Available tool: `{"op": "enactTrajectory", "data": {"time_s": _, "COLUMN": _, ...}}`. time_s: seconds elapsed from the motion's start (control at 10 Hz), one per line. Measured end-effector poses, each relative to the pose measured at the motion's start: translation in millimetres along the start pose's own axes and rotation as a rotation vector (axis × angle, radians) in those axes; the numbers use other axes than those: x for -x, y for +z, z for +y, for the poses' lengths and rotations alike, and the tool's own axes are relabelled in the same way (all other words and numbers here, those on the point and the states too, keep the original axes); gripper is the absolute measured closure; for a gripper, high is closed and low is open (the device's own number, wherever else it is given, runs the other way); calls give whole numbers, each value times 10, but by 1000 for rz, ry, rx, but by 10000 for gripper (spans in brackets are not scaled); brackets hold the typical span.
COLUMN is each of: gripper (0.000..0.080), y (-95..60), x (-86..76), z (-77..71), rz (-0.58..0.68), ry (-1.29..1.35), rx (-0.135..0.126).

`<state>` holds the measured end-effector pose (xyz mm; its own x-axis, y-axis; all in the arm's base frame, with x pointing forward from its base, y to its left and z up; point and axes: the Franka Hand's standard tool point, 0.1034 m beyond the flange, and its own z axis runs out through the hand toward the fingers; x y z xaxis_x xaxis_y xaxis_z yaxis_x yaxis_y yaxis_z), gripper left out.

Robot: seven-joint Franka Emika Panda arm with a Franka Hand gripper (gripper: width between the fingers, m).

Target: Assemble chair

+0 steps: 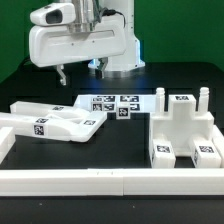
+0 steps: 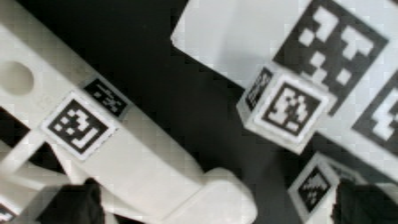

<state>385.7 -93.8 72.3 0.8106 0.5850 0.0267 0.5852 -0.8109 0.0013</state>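
Above the black table, the gripper is pictured with its fingers spread wide and nothing held between them. Below the tool and toward the exterior view's left, flat tagged chair pieces are laid together; one tagged piece is seen close under the wrist. The marker board is shown almost beneath the tool. The boxy chair seat is set well apart, toward the exterior view's right.
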Motion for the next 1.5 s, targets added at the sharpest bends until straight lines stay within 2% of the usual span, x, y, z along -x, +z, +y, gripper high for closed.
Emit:
{"op": "enactTrajectory", "data": {"time_s": 0.1, "gripper": 151, "y": 88, "x": 74, "z": 129, "rz": -10, "ry": -167, "rx": 18}}
{"op": "enactTrajectory", "data": {"time_s": 0.3, "gripper": 151, "y": 199, "x": 196, "z": 413, "rz": -33, "ry": -380, "rx": 34}}
{"op": "enactTrajectory", "data": {"time_s": 0.5, "gripper": 150, "y": 365, "x": 339, "z": 581, "rz": -66, "ry": -530, "rx": 24}}
{"op": "enactTrajectory", "data": {"time_s": 0.9, "gripper": 150, "y": 386, "x": 372, "z": 599, "rz": -68, "ry": -514, "rx": 20}}
{"op": "enactTrajectory", "data": {"time_s": 1.2, "gripper": 151, "y": 522, "x": 412, "z": 752, "rz": -80, "ry": -527, "rx": 26}}
{"op": "enactTrajectory", "data": {"time_s": 1.4, "gripper": 151, "y": 589, "x": 399, "z": 768, "rz": -81, "ry": -511, "rx": 19}}
{"op": "enactTrajectory", "data": {"time_s": 1.5, "gripper": 272, "y": 588, "x": 405, "z": 771, "rz": -82, "ry": -508, "rx": 20}}
